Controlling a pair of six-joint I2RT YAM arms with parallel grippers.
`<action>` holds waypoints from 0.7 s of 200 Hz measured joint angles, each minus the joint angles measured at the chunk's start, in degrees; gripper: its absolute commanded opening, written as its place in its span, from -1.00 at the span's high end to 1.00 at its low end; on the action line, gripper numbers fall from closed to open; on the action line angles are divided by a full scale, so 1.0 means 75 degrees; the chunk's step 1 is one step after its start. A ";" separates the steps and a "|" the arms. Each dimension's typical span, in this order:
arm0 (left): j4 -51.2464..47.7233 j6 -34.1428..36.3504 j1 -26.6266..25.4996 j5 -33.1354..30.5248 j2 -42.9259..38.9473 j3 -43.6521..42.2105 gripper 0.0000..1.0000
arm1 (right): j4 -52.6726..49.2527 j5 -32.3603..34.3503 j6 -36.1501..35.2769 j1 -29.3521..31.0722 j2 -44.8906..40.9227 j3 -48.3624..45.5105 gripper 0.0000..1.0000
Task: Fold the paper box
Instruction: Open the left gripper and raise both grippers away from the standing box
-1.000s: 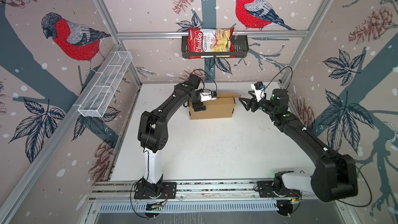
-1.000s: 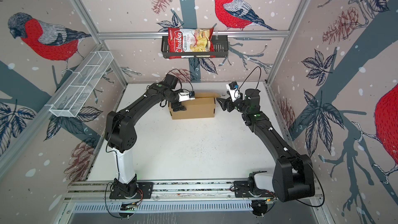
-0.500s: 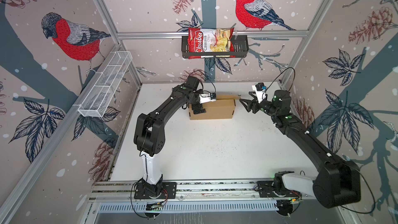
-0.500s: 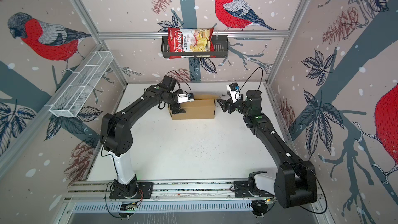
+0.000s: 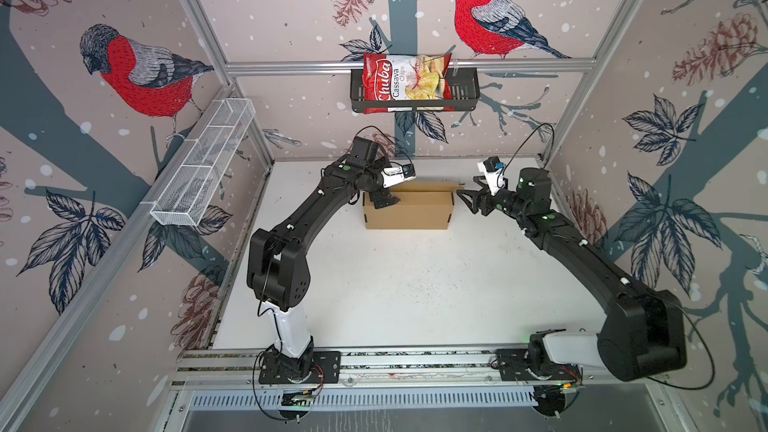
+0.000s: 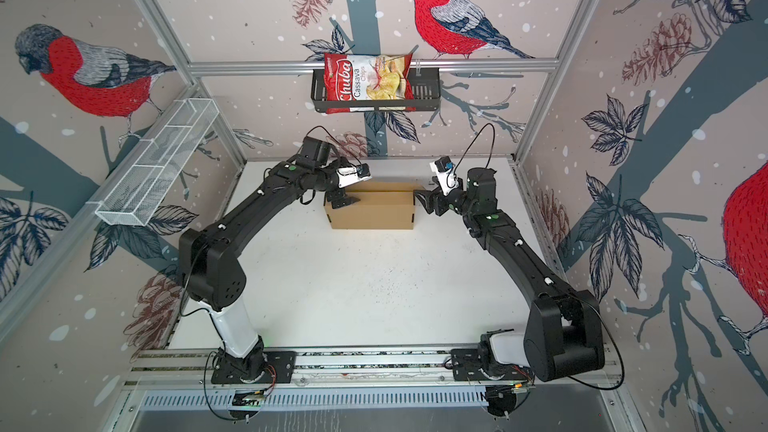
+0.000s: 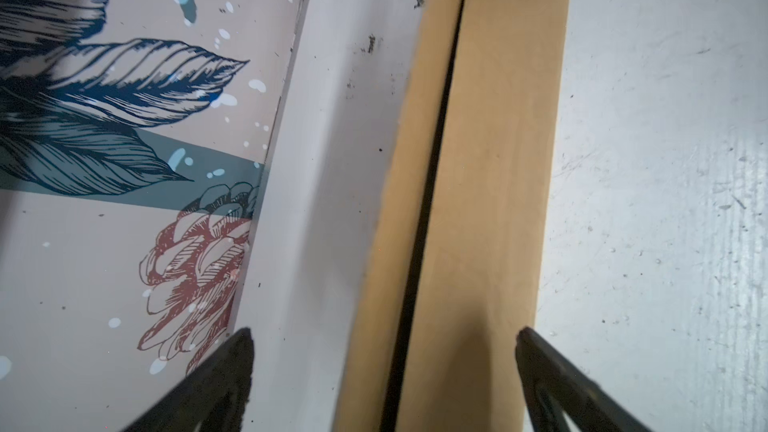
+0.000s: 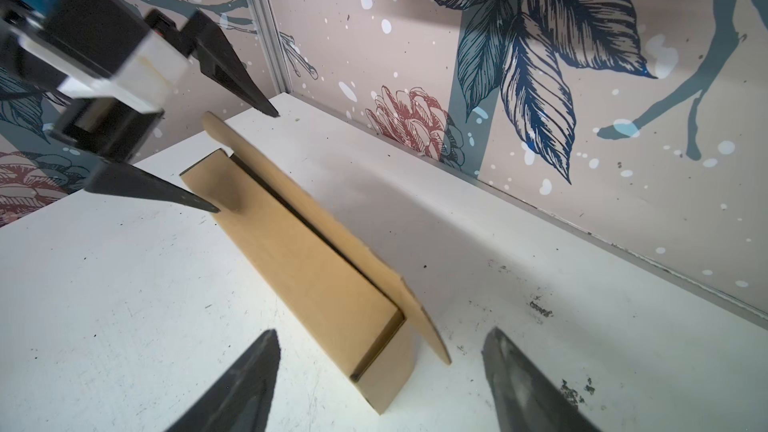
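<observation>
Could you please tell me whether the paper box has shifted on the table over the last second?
No. In a top view the paper box sits where it did a second ago, still roughly centred below the black basket.

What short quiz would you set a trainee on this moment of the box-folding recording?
1. True or false: the chips bag sits in the black basket on the back wall.
2. The left gripper is: A) shut on the paper box; B) open, a finger on each side of the box's end; C) out of view.
3. Short answer: is the seam along the box's top fully shut?
Key: 1 true. 2 B. 3 No: a dark gap runs along it in both wrist views.
</observation>
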 measured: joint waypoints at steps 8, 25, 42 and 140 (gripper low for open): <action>0.0041 -0.0015 0.0000 0.0090 -0.0076 -0.0038 -0.94 | -0.0015 0.0000 -0.0073 0.0000 0.0023 0.0017 -0.53; 0.0067 -0.0061 0.0000 0.0213 -0.0169 -0.0085 -0.93 | -0.0064 -0.0003 -0.0076 0.0003 0.0044 0.0061 -0.52; 0.0070 -0.0216 0.0017 0.0224 -0.0277 -0.0134 -0.93 | -0.0189 0.0006 -0.0111 0.0017 0.0041 0.0134 -0.49; 0.2317 -0.3917 0.1317 -0.1090 -0.3127 -0.2288 -0.72 | -0.1734 0.1749 -0.1072 0.0163 -0.0143 0.0898 -0.24</action>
